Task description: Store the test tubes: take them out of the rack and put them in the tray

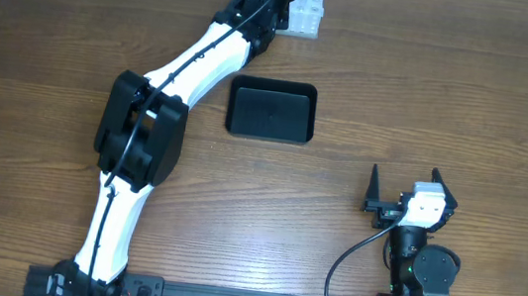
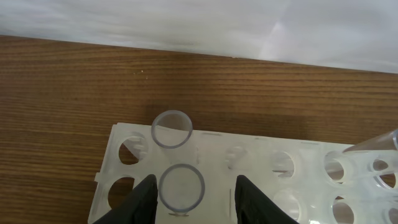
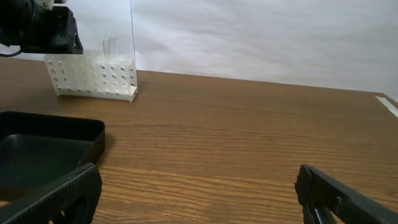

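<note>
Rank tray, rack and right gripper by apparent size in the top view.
1. tray
2. right gripper, open
3. rack: smallest as seen, but the left arm hides part of it, so its rank is unsure.

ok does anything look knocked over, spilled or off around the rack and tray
Nothing clearly stands out. The rack stands upright on the table, the black tray sits flat and empty, and nothing is spilled. One tube at the rack's end seems to lean, but that may be the viewing angle.
</note>
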Motion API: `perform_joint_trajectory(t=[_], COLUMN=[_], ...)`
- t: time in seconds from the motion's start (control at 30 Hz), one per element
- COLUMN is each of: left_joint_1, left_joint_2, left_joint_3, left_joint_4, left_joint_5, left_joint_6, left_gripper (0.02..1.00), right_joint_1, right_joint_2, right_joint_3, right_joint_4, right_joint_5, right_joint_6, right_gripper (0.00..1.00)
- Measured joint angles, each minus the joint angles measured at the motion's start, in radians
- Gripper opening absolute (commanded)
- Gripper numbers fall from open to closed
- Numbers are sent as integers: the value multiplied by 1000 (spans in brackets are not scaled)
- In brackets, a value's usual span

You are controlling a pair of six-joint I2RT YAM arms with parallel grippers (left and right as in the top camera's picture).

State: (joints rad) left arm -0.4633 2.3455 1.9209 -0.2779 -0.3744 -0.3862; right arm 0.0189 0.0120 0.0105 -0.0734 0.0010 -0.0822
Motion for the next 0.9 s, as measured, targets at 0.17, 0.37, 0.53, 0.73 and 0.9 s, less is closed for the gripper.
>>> perform_joint_trajectory(t=[0.17,0.37,0.53,0.73,0.9], left_joint_1=[0,6,11,11,11], left_joint_2=[0,0,0,0,0], left_joint_3=[0,0,0,0,0], left_joint_4=[0,13,12,12,13], left_joint_5=[0,0,0,0,0], left_joint_6=[0,-1,-4,-4,-4], left_gripper=[389,332,283,279,196], right_joint_1=[0,0,0,0,0], right_joint_2=[0,0,0,0,0], right_joint_3=[0,0,0,0,0], right_joint_4=[0,0,0,0,0], right_joint_5=[0,0,0,0,0], right_joint_6=[0,-1,-1,0,0], right_gripper=[993,991,991,991,991])
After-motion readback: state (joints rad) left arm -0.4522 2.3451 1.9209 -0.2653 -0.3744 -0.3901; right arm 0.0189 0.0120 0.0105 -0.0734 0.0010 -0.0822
